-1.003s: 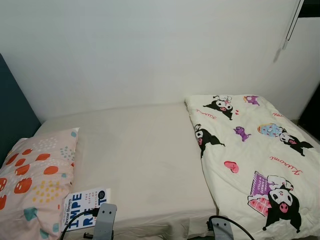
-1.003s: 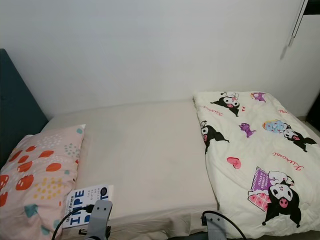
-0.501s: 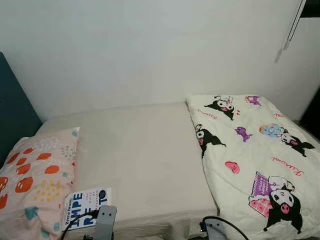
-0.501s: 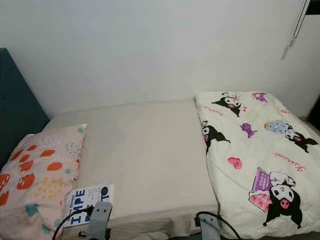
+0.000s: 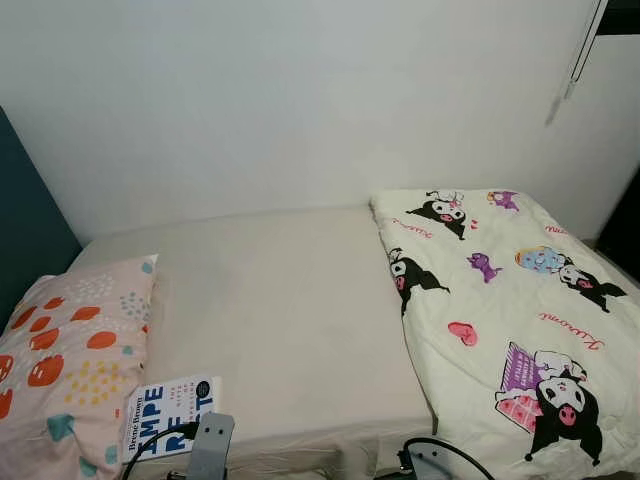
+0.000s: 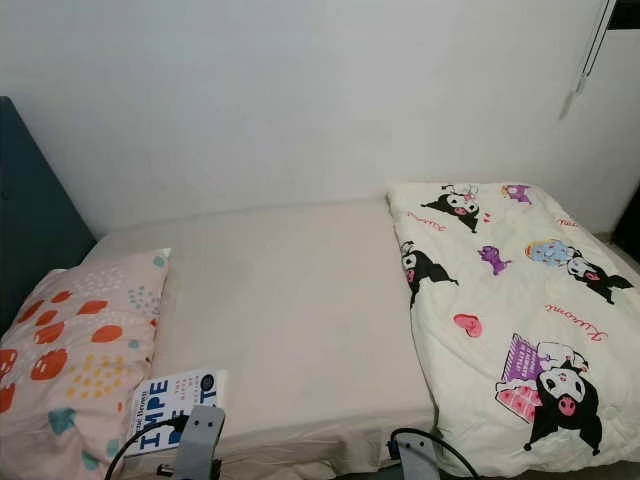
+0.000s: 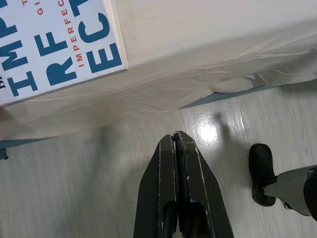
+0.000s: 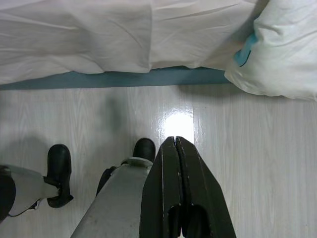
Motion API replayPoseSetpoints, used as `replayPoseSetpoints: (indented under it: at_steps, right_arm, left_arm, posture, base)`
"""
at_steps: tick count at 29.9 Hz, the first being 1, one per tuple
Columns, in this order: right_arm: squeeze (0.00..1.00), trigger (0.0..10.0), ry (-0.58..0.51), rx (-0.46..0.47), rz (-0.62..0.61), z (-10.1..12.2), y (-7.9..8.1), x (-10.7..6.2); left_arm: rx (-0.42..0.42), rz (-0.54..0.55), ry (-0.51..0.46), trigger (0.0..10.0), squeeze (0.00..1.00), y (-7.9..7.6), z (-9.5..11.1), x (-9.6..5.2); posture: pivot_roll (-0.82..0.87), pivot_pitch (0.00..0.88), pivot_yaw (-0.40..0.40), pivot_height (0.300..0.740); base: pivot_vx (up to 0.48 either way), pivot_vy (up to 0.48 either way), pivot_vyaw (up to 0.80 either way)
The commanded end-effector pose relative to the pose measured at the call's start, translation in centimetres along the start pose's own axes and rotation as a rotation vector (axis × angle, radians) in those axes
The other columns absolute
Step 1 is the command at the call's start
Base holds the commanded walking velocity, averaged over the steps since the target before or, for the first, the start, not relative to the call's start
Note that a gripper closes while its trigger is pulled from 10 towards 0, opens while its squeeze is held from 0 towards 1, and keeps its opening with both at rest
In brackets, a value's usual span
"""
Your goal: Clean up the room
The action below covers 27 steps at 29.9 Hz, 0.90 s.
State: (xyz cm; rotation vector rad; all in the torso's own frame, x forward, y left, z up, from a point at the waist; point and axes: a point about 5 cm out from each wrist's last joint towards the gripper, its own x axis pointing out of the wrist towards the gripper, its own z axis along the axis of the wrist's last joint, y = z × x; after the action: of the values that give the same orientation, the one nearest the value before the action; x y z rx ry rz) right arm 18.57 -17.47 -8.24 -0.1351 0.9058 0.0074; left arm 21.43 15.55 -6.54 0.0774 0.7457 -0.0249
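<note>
The bed (image 5: 290,300) lies ahead; just beyond our closed left gripper (image 7: 176,139) lies the book (image 7: 54,44); our right gripper (image 8: 174,141) is pressed closed too.

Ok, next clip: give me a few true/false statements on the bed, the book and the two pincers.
1. The book lies on the bed beside the pillow. True.
2. The cartoon-print blanket covers the whole mattress. False: it covers the right part; the middle is bare sheet.
3. The left pincer grips the book. False: it is shut, empty, above the floor.
4. The right pincer is shut, holding nothing. True.
</note>
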Motion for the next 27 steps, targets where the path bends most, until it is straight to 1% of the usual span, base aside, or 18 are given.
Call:
replayPoseSetpoints:
  at_steps: [1,3,4,6,15,27]
  right_arm:
    - [0.0,10.0,0.03,-0.027,0.013,-0.78,0.43,-0.13]
    - [0.0,10.0,0.037,-0.037,0.009,-0.87,0.43,-0.14]
    - [0.0,10.0,0.054,-0.062,0.009,-1.11,0.45,-0.16]
    - [0.0,10.0,0.066,-0.08,0.012,-1.29,0.49,-0.19]
    - [0.0,10.0,0.067,-0.067,0.009,-1.51,0.46,-0.25]
    - [0.0,10.0,0.075,-0.073,0.006,-1.66,0.42,-0.27]
  left_arm:
    - [0.008,0.008,0.012,10.0,0.0,0.34,-0.53,-0.17]
    - [0.009,0.008,0.012,10.0,0.0,0.35,-0.52,-0.16]
    - [0.013,0.007,0.017,10.0,0.0,0.34,-0.59,-0.17]
    - [0.016,0.005,0.022,10.0,0.0,0.33,-0.67,-0.18]
    - [0.026,-0.002,0.019,10.0,0.0,0.23,-0.64,-0.18]
    - [0.033,-0.005,0.019,10.0,0.0,0.23,-0.74,-0.22]
  posture:
    - [-0.01,0.032,0.019,0.74]
    - [-0.01,0.036,0.019,0.74]
    - [-0.01,0.036,0.021,0.74]
    - [-0.01,0.036,0.023,0.74]
    - [-0.01,0.024,0.025,0.74]
    - [-0.01,0.016,0.026,0.74]
  base:
    - [0.0,0.0,0.0]
    - [0.0,0.0,0.0]
    - [0.0,0.0,0.0]
    - [0.0,0.0,0.0]
    - [0.0,0.0,0.0]
    - [0.0,0.0,0.0]
